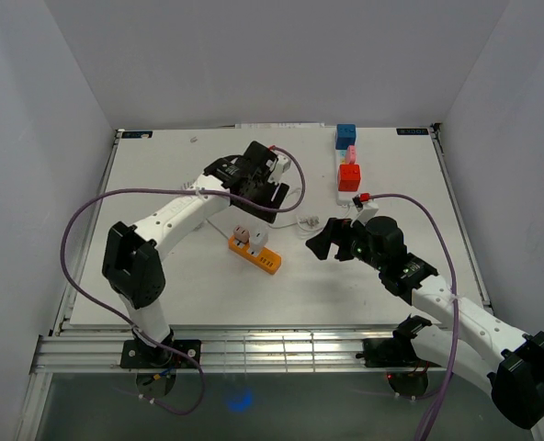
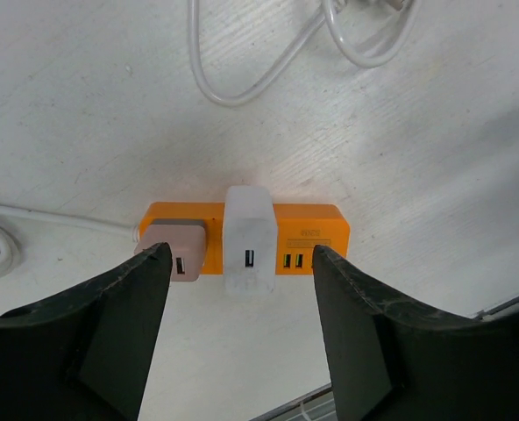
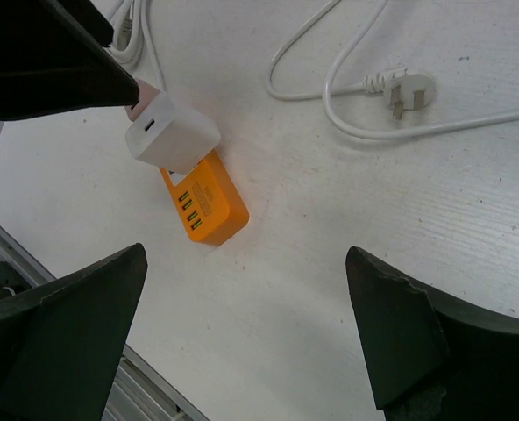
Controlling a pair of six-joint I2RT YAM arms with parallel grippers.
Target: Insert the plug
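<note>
An orange power strip (image 1: 261,254) lies mid-table. A white adapter (image 2: 249,237) and a pinkish adapter (image 2: 176,250) are plugged into it; both also show in the top view, the white adapter (image 1: 256,239) beside the pinkish one (image 1: 240,232). My left gripper (image 2: 242,289) is open and empty above the strip (image 2: 316,235), its fingers (image 2: 110,333) on either side of the white adapter but apart from it. My right gripper (image 3: 246,324) is open and empty, to the right of the strip (image 3: 209,206). A loose white plug (image 3: 408,90) on its cord lies on the table.
A white power strip (image 1: 348,179) with blue, pink and red blocks on it lies at the back right. White cord loops (image 2: 242,61) lie beyond the orange strip. The left arm's dark body (image 3: 40,53) hangs over the strip. The table's near edge rail (image 1: 254,349) is close.
</note>
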